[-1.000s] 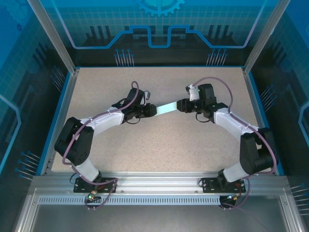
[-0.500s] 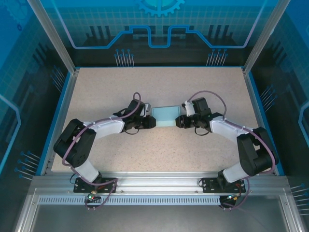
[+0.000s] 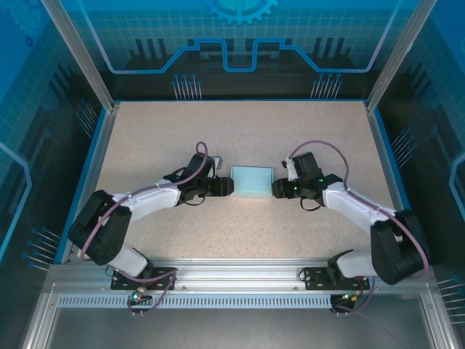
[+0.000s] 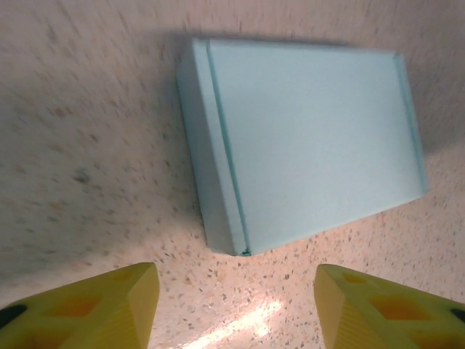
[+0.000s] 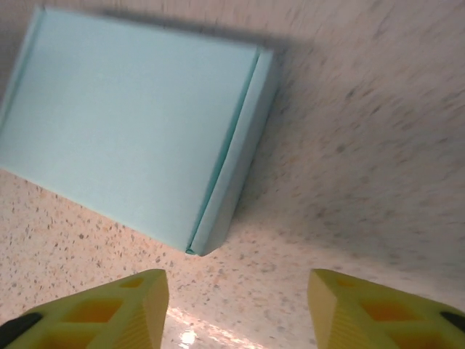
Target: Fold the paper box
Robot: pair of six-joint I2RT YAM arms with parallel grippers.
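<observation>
Top external view: the paper box (image 3: 253, 181), folded shut, lies flat on the speckled surface (image 3: 240, 131) between the two arms.
We see the left fingers (image 3: 226, 186) just beside the box's left end and the right fingers (image 3: 278, 188) just beside its right end, neither touching it. In each wrist view the yellow fingers stand spread and grasp nothing, with bare surface between their tips and the box lying ahead, one narrow side panel nearest.
</observation>
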